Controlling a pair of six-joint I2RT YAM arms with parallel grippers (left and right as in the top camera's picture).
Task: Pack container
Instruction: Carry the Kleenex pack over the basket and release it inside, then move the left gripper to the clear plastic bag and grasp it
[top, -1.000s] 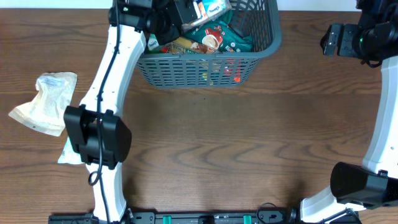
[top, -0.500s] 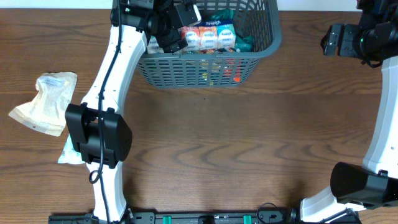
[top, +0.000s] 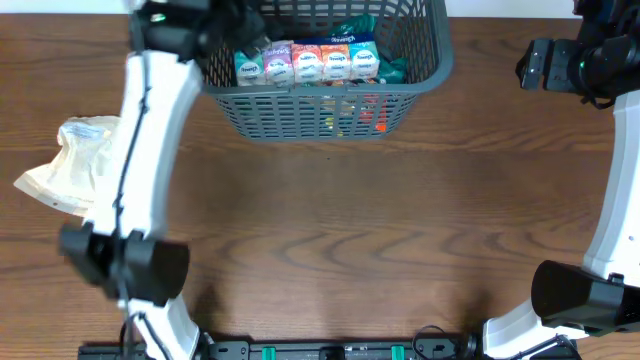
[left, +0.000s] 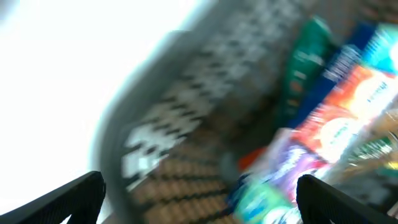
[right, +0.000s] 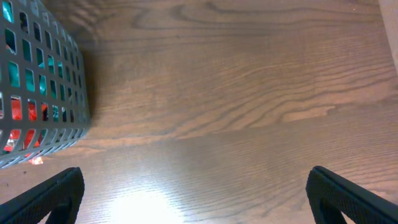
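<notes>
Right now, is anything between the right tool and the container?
Nothing visible. The right tool is open and empty, and only bare wooden table lies between it and the container side wall.

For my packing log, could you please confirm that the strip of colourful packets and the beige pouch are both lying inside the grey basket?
Not quite: the beige pouch is not in the basket. It lies on the table on the left arm's side, apart from the basket. The strip of colourful packets does lie inside the grey basket. The overhead view shows both.
</notes>
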